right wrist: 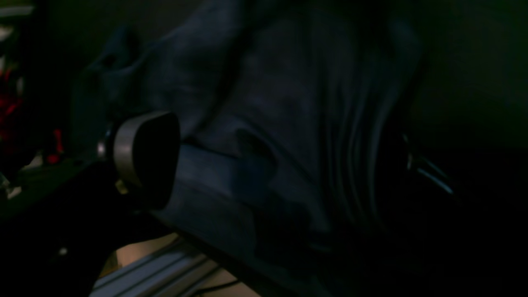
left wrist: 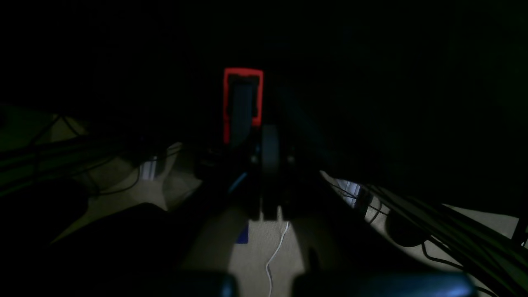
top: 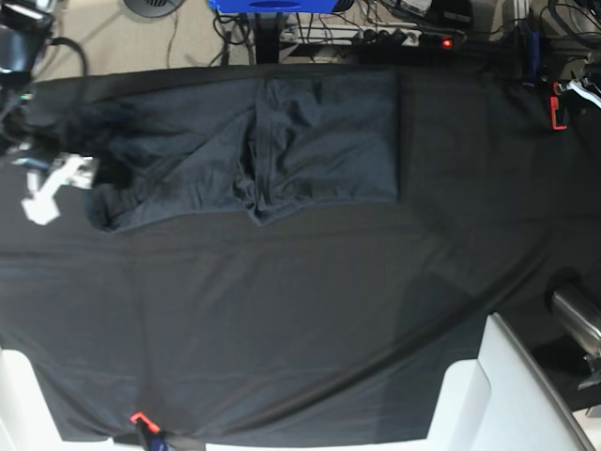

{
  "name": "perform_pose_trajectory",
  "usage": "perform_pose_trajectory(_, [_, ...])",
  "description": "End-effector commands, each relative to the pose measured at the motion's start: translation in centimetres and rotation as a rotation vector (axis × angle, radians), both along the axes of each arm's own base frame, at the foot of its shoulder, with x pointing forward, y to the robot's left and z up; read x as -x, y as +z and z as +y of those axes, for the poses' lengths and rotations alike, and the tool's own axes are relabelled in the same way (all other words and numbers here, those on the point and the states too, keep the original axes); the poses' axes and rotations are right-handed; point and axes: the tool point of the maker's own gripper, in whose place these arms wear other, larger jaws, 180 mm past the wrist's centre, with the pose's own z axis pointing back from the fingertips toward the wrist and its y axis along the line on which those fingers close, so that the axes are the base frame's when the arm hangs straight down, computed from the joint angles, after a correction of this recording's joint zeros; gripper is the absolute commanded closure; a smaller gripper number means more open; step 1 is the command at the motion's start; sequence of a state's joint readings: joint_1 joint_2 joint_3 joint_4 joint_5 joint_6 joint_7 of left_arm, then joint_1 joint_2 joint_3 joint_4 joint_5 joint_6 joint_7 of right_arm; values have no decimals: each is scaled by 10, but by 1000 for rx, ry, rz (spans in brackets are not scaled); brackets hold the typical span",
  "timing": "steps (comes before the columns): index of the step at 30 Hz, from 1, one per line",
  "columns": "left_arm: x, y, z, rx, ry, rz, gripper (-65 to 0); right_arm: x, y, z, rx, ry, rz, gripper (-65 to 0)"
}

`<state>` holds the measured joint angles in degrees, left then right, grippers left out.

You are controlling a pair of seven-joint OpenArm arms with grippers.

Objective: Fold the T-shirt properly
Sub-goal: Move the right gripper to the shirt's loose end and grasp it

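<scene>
The right tool [right wrist: 264, 165] is moving with jaws wide apart, empty, just above the shirt [top: 254, 155]; the left tool [left wrist: 251, 119] is resting pressed together, well apart. The shirt is lying partly folded along the far edge of the cloth-covered surface [top: 282, 319]. Thin, soft and limp, it is probably best pinched at hem or sleeve corners.

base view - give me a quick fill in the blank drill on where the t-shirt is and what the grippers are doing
1. The T-shirt lies on the black ____ covering the table.
2. In the base view the T-shirt sits near the table's ____ edge.
3. The right gripper's jaws are ____.
4. The left gripper, beside a red clamp, is ____.

Missing words: cloth; top; open; shut
</scene>
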<state>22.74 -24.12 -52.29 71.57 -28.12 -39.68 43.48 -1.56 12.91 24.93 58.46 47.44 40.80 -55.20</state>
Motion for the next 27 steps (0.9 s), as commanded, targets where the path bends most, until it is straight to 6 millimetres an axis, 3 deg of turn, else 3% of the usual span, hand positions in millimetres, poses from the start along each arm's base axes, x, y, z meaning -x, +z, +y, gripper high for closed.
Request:
perform_pose_trajectory(1, [-7, 14, 10, -30, -13, -30, 0, 19, -12, 6, 25, 51, 78, -632])
perform_pose_trajectory(6, [-6, 13, 10, -29, -12, -27, 0, 24, -14, 15, 11, 53, 86, -629])
perform_pose_trajectory(11, [-7, 13, 10, -29, -11, -30, 0, 38, -21, 19, 10, 72, 116, -507])
perform_pose_trajectory(16, [-8, 13, 9, -27, -10, -33, 0, 44, -25, 40, 6, 152, 130, -507])
perform_pose_trajectory(21, [-8, 13, 9, -27, -10, -31, 0, 39, -24, 42, 1, 145, 113, -498])
perform_pose_trajectory(23, [-7, 13, 9, -27, -10, -30, 0, 38, -24, 47, -8, 145, 111, -449])
perform_pose_trajectory(27, [-7, 13, 9, -27, -10, -30, 0, 33, -22, 52, -15, 149, 102, -231])
